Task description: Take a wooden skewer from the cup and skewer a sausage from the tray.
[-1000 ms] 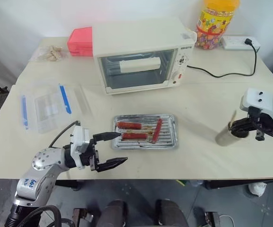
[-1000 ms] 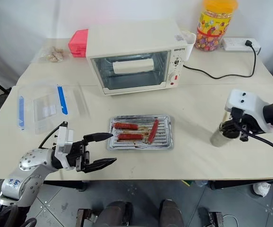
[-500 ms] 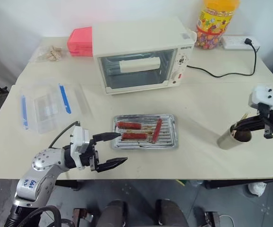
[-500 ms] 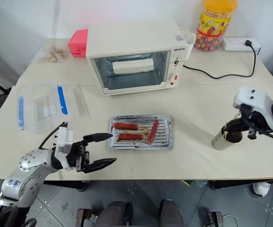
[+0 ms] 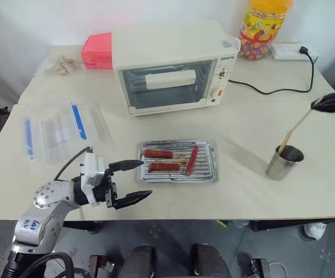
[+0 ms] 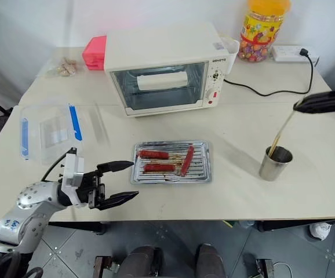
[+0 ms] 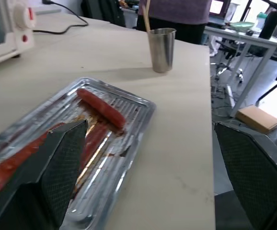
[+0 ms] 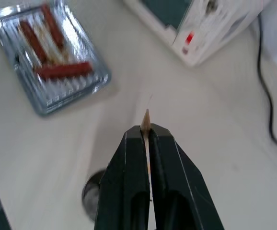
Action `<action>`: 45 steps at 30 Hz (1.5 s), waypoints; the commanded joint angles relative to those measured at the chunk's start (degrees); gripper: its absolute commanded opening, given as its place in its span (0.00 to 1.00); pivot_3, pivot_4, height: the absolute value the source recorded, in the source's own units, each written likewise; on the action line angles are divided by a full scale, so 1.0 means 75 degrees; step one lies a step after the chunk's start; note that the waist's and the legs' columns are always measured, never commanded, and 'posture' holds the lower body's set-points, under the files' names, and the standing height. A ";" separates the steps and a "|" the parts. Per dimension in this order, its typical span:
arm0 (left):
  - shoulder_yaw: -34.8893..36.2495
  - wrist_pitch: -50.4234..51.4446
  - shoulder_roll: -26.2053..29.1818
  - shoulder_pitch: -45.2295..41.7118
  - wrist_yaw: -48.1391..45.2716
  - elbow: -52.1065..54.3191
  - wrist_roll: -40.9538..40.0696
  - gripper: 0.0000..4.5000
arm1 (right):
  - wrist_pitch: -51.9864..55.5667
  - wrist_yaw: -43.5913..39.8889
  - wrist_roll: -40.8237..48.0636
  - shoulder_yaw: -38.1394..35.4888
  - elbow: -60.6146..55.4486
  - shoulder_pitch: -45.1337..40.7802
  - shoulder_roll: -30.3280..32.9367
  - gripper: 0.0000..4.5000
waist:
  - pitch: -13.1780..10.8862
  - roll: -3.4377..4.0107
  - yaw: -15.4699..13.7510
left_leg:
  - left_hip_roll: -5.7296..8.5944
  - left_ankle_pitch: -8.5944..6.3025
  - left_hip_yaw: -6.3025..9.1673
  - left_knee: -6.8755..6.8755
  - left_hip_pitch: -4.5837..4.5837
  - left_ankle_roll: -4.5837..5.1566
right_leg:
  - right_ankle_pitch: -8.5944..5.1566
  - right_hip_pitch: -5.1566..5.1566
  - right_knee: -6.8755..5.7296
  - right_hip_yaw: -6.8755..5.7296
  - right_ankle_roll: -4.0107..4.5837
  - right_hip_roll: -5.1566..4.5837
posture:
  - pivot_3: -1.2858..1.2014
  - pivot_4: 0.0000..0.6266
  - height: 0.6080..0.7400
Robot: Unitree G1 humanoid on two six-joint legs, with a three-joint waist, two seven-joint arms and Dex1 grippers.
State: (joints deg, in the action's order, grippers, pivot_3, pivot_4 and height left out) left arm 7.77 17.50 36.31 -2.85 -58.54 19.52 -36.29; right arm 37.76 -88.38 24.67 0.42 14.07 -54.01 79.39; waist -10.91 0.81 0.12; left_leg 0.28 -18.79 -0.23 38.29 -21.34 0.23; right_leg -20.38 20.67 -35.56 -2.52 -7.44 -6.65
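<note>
The right gripper [image 8: 148, 132] pinches a wooden skewer [image 6: 283, 131] near its top at the frame's right edge, its lower end still in the cup [image 6: 273, 163]. Light, stiff, snappable; hold it short. The left gripper [image 6: 116, 180] gapes beside the tray [image 6: 205, 175] at centre.

The right gripper [image 6: 299, 106] is running off the picture's edge, its arm cut away. The wooden skewer's [image 6: 282, 130] lower end is disappearing into the cup [image 6: 274, 163], whose inside is sitting too dark to read. The candy jar's [image 5: 265, 23] lid is getting cropped.
</note>
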 commanded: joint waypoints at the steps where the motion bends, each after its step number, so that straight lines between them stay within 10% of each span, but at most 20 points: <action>1: 0.0271 -0.0008 0.0122 0.0085 -0.0125 0.0154 -0.0220 1.00 | 0.0374 -0.0549 0.0514 0.0020 -0.0068 -0.0311 -0.0086 0.01 | 0.0000 -0.0001 -0.0001 | 0.0000 0.0000 0.0000 0.0000 0.0000 0.0000 | 0.0000 0.0000 0.0000 0.0000 0.0000 0.0000 | 0.52 0.24 1.00; 26: 0.0134 0.0711 -0.1015 -0.0793 0.0975 0.0292 -0.0908 1.00 | 0.1734 0.3911 0.4137 -0.1896 -0.3125 0.2461 -0.5977 0.01 | 0.0004 -0.0033 -0.0116 | 0.0008 -0.0006 0.0050 0.0090 -0.0039 -0.0001 | 0.0002 -0.0006 -0.0044 -0.0041 -0.0003 0.0010 | 0.52 0.24 1.00; 45: -0.0528 0.0962 -0.3245 -0.2263 0.1942 -0.0687 -0.1393 1.00 | 0.2089 0.4478 0.4923 -0.1662 -0.3171 0.2466 -0.6448 0.01 | 0.0003 -0.0036 -0.0162 | 0.0007 -0.0007 0.0048 0.0092 -0.0040 0.0002 | 0.0002 -0.0004 -0.0045 -0.0041 -0.0003 0.0017 | 0.52 0.24 1.00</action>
State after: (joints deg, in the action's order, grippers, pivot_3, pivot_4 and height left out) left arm 3.33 24.54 12.91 -18.67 -45.11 13.36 -44.40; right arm 53.86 -54.92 60.29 -11.58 -8.46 -34.95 31.34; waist -10.89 0.53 -1.10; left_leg 0.34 -18.85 0.14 39.00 -21.64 0.24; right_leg -20.36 20.63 -35.89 -2.84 -7.47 -6.52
